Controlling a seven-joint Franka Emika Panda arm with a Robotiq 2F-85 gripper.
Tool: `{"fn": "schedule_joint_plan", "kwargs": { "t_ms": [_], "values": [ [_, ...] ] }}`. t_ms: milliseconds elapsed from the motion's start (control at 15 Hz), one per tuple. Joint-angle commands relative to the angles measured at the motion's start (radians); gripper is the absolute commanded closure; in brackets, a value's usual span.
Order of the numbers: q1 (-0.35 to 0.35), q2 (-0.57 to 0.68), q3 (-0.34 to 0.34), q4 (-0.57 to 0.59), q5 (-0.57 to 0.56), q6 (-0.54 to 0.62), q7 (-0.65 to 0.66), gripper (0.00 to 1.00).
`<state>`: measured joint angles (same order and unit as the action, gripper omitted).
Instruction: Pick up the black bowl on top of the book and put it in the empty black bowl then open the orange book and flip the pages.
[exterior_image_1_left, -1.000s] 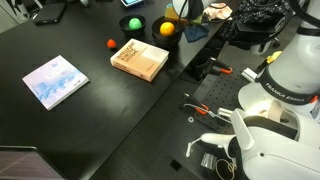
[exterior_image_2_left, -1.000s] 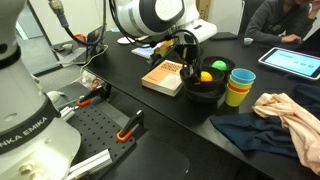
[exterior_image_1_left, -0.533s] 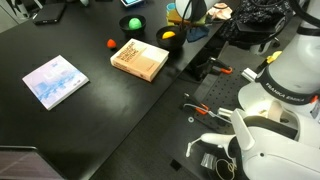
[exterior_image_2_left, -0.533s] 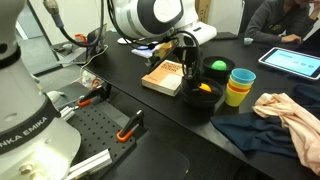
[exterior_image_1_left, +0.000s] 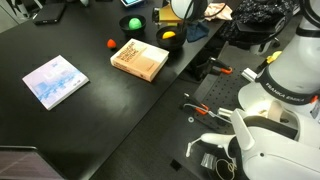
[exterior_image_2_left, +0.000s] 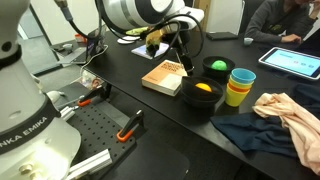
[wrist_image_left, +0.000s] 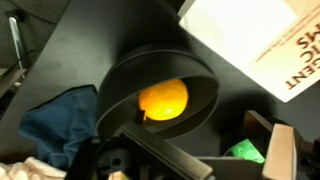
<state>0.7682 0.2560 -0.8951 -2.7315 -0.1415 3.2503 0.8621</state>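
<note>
Wrist view: gripper (exterior_image_2_left: 181, 60) spread, empty over the black bowl (wrist_image_left: 125, 95); I'd lift straight, then take the orange book (wrist_image_left: 255, 40) at one o'clock.

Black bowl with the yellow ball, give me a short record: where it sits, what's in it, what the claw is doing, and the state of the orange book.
bowl: black bowl off the orange book, close beside it
contents: yellow ball
nested in a second bowl: cannot tell
claw: claw above the bowl, clear of it, holding nothing; jaws fully open
book: closed, nothing on its cover
</note>
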Motion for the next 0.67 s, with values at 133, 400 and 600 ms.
{"fn": "schedule_joint_plan", "kwargs": {
  "t_ms": [133, 400, 600],
  "values": [
    [-0.072, -0.098, 0.223, -0.013, -0.112, 0.056, -0.015, 0.00],
    [-0.278, -0.084, 0.529, -0.023, -0.266, 0.080, 0.000, 0.00],
    [-0.492, 0.040, 0.759, -0.014, -0.436, 0.136, 0.035, 0.00]
  ]
}}
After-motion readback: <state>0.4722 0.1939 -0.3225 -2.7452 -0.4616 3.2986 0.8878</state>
